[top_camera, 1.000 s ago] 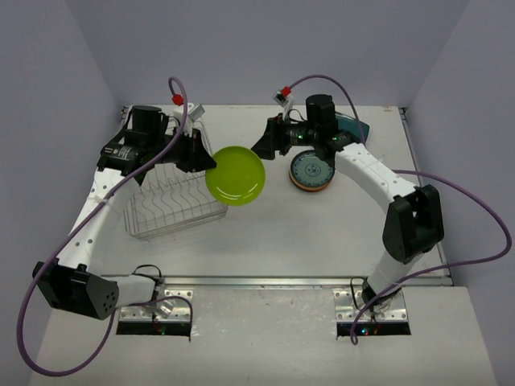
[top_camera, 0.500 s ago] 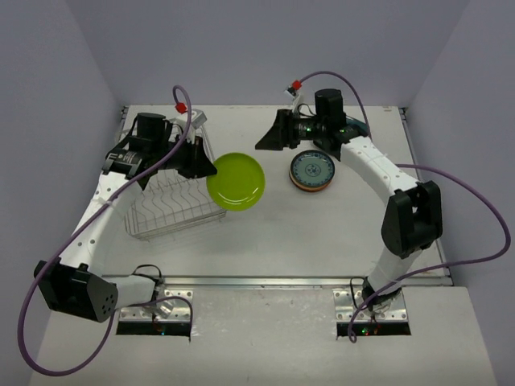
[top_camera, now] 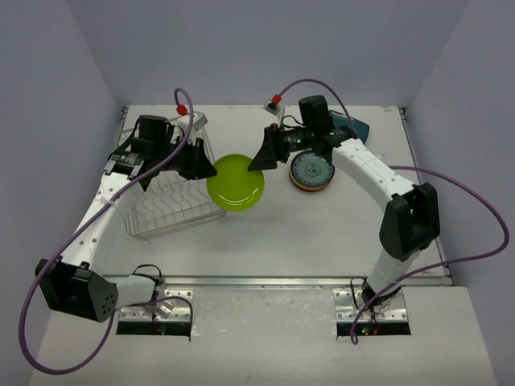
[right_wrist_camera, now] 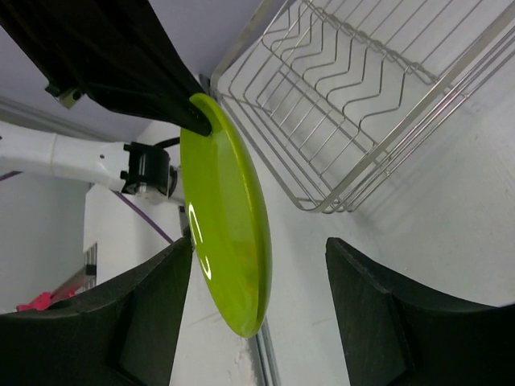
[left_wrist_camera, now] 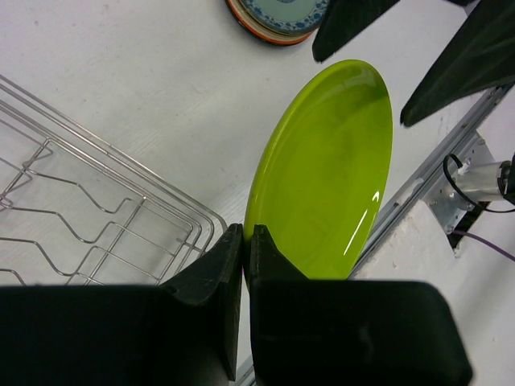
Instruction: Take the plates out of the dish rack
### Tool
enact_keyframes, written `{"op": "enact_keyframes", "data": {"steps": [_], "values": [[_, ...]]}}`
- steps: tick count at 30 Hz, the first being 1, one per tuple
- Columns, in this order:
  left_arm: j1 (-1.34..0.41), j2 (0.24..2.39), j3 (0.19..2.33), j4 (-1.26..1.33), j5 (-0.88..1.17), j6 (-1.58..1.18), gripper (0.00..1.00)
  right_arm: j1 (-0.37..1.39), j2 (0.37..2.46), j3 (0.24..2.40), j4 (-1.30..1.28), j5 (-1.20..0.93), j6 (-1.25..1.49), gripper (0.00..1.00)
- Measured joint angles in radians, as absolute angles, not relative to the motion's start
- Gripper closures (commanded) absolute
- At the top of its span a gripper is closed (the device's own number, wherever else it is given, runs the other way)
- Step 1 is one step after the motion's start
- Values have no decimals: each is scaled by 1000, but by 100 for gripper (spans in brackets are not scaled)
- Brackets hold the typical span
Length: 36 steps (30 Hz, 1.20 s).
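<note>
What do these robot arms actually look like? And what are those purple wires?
Both are slim white tubes with chunky black joint housings: the left arm and the right arm. Each ends in a black gripper with two wedge-shaped fingers: left gripper, right gripper. A purple cable loops along each arm, with a red connector near the wrist.

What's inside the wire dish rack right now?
Only its wavy divider wires show inside the dish rack; no plates. From above, its far corner is covered by the left arm, so that bit is hidden.
</note>
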State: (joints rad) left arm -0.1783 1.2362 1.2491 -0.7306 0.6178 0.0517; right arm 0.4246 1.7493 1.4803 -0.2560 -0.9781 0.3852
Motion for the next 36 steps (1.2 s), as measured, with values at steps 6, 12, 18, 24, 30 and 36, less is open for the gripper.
{"op": "enact_keyframes", "data": {"steps": [6, 12, 18, 24, 30, 36], "values": [[-178, 1238, 1249, -721, 617, 51, 100, 457, 1750, 1480, -405, -909, 236, 79], [-183, 1244, 1249, -699, 570, 34, 47, 468, 1750, 1480, -432, -810, 181, 100], [-189, 1277, 1256, -687, 397, -18, 0, 403, 1754, 1479, -457, -709, 187, 100], [-165, 1322, 1261, -684, 164, -47, 0, 136, 1819, 1479, -450, -667, 234, 100], [-124, 1358, 1274, -678, 59, -68, 0, -52, 1925, 1478, -465, -595, 230, 100], [-123, 1368, 1291, -677, 28, -77, 0, -105, 2007, 1486, -494, -560, 217, 100]]}}
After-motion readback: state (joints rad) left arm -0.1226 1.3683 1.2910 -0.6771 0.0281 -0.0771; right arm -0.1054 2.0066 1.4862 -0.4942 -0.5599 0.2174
